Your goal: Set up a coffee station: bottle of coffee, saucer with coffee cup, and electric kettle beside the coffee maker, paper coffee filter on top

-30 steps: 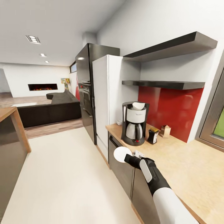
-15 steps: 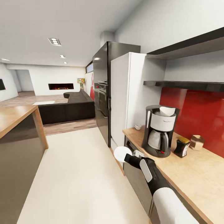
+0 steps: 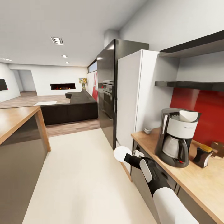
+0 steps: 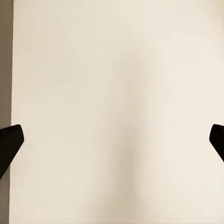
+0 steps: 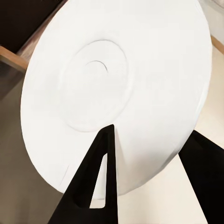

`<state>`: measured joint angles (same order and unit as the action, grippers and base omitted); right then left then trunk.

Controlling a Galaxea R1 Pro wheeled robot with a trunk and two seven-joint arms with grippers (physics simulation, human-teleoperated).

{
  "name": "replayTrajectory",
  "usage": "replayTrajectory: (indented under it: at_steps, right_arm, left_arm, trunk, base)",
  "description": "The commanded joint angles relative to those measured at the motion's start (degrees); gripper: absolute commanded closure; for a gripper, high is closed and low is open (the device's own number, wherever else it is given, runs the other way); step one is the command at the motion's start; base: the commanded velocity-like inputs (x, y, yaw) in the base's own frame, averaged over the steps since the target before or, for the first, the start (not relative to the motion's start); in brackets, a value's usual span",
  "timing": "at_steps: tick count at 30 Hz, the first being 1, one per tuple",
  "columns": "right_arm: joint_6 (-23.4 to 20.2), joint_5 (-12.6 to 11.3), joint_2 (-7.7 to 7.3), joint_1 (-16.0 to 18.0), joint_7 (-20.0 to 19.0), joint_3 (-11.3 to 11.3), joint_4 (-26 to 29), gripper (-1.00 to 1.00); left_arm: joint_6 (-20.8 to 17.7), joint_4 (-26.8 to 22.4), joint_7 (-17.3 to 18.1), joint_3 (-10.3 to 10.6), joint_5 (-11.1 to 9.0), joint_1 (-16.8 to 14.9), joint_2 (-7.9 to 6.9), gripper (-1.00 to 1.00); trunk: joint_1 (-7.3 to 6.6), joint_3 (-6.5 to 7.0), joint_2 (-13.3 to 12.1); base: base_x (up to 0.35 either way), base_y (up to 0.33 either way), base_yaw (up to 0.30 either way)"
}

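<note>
The right gripper [image 3: 128, 157] is held out over the pale floor [image 3: 77, 186] just off the counter's front edge, pinching the white saucer [image 3: 122, 153] by its rim; in the right wrist view the fingers [image 5: 100, 179] close on either face of the saucer [image 5: 116, 93], whose round foot ring faces the camera; the left gripper [image 4: 112, 142] hangs above bare floor with its two dark fingertips [image 4: 9, 144] spread wide at opposite edges of the view and nothing between them.

Beyond the saucer runs the wooden counter [image 3: 186, 183] over dark cabinets [image 3: 140, 177]; on it stands the coffee maker [image 3: 176, 137], black with a white band and a glass pot, with a paper filter [image 3: 188, 115] sitting in its top; just beside it, toward the red wall panel [image 3: 199, 118], stands the dark bottle of coffee [image 3: 202, 155] with a yellow cap, and past that a brown box [image 3: 217, 147] partly cut off by the frame; a small white cup [image 3: 147, 130] sits at the counter's far end near the white fridge [image 3: 137, 99].

Two dark shelves [image 3: 193, 84] hang above the counter; behind the fridge rises a tall black oven unit [image 3: 107, 93]; to the left stands a wooden-topped island [image 3: 15, 118]; farther off lie a dark sofa [image 3: 71, 107] and a lit fireplace [image 3: 63, 86] in the back wall.
</note>
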<state>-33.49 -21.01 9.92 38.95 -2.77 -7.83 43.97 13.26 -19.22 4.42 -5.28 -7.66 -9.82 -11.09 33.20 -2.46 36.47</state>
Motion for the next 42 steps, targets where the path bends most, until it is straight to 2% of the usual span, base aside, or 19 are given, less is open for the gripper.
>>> replayTrajectory:
  at_steps: [1,20,29,42]
  right_arm:
    - [-0.3,0.1,0.08,0.1,-0.3,-0.3,0.1,1.00]
    - [-0.3,0.1,0.08,0.0,-0.1,-0.3,0.2,1.00]
    - [-0.3,0.1,0.08,0.0,-0.1,-0.3,0.2,1.00]
    - [-0.3,0.1,0.08,0.0,-0.1,-0.3,0.2,1.00]
  left_arm:
    - [0.1,0.1,0.4,-0.2,-0.5,-0.1,0.01,-1.00]
    - [0.0,0.2,0.4,-0.2,-0.4,-0.1,0.08,-1.00]
    - [0.0,0.3,0.4,-0.2,-0.6,-0.1,0.02,-1.00]
    - [0.1,0.4,0.4,-0.2,-0.8,-0.1,-0.05,-1.00]
  trunk:
    - [0.05,-0.11,0.1]
    - [0.05,-0.11,0.1]
    - [0.05,-0.13,0.1]
    - [0.05,-0.75,0.1]
  base:
    - [0.332,0.023,0.000]
    - [0.337,0.003,0.000]
    - [0.316,0.163,-0.011]
    - [0.289,0.204,-0.234]
